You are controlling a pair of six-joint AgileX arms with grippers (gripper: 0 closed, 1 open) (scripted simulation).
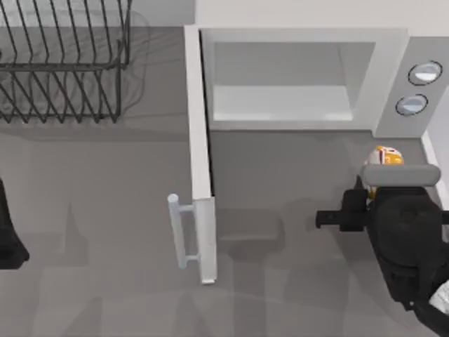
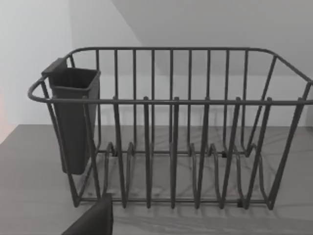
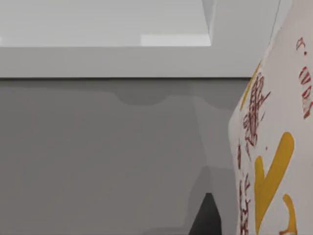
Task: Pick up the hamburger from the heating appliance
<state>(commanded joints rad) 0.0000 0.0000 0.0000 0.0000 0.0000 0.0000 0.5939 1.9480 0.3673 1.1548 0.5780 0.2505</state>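
Note:
The hamburger [image 1: 384, 156], a small orange-yellow and white lump, sits just in front of the heating appliance [image 1: 393, 43], outside its pale cavity and below the two knobs. My right gripper [image 1: 382, 168] reaches up to it from the table's right side and is shut on it; the wrist body hides the fingers from above. In the right wrist view the hamburger [image 3: 274, 147] looms close beside one dark fingertip [image 3: 208, 218], with the appliance's lower front [image 3: 122, 61] beyond. My left arm [image 1: 8, 235] stays parked at the left edge.
The appliance's door [image 1: 200, 140] stands swung open toward the front, its bar handle [image 1: 179, 232] pointing left. A dark wire rack [image 1: 63, 63] stands at the back left; the left wrist view faces the rack [image 2: 171, 147] and its dark cup holder [image 2: 73, 117].

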